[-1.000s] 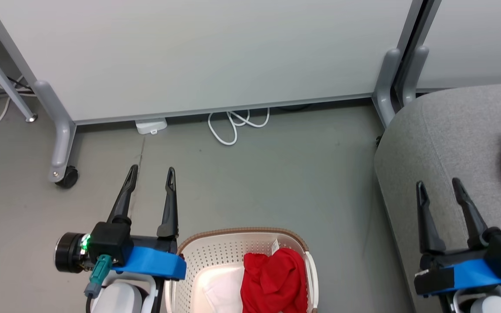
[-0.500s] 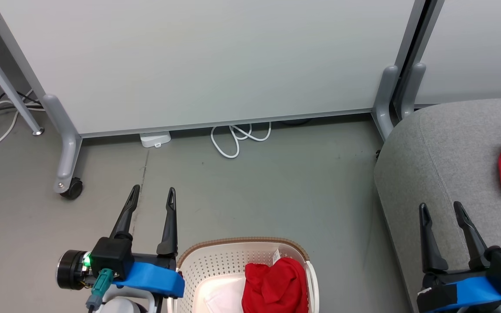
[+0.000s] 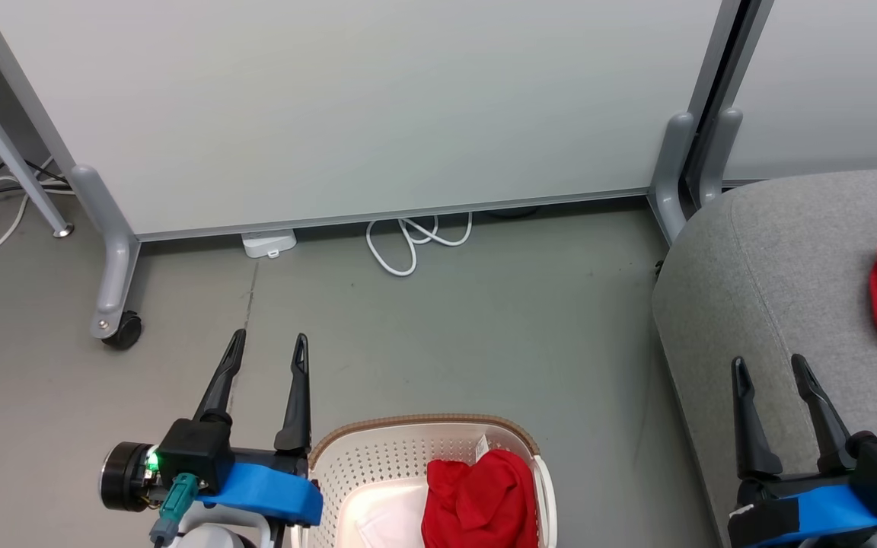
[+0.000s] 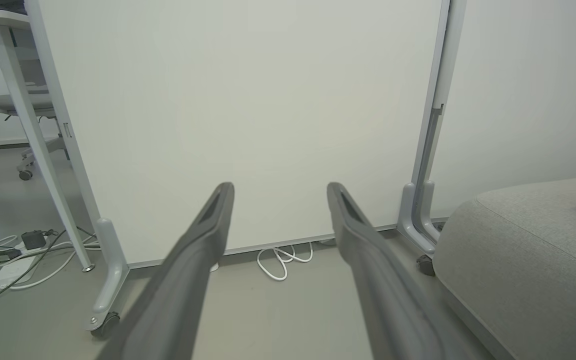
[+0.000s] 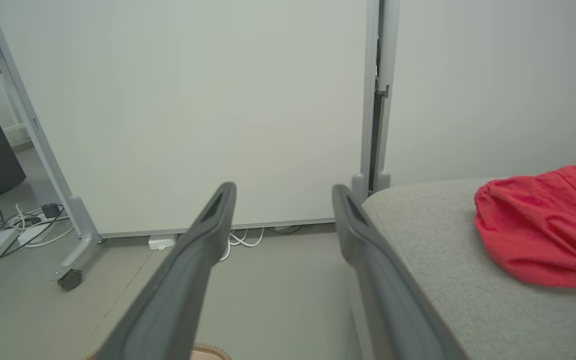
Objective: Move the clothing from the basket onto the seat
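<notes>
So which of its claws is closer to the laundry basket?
Left. The left gripper hangs just left of the basket; the right gripper is off by the seat.
</notes>
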